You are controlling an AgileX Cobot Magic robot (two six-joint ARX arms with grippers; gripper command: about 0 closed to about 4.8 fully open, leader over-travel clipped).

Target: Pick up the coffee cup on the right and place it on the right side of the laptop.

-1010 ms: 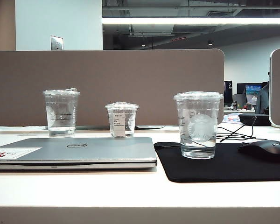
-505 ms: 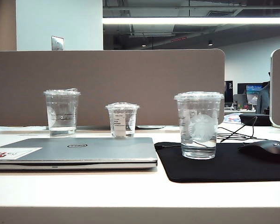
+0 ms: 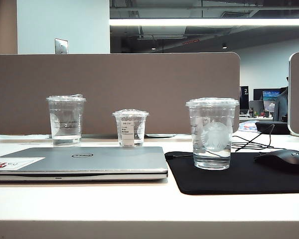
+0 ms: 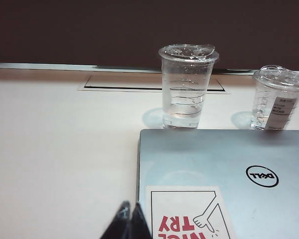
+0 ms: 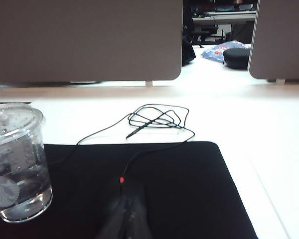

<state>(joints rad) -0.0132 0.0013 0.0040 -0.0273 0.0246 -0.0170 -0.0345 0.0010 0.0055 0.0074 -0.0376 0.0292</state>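
Starbucks coffee cup [image 3: 212, 133]: upright on black mouse pad [image 3: 239, 175], right of Dell laptop [image 3: 79, 162], ungrasped. Left hand [image 4: 129, 221] pinched shut, empty, beside laptop. Right hand [image 5: 127, 214] seemingly shut, blurred. Placement possibly complete.

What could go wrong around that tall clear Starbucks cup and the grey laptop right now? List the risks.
1. The tall clear plastic coffee cup holds liquid and stands on the black mouse pad close to the closed silver-grey Dell laptop; tipping it could wet the laptop.
2. The black mouse and its tangled cable lie near the shut right gripper; an arm could snag them.
3. The left gripper, shut, sits by the laptop's edge.
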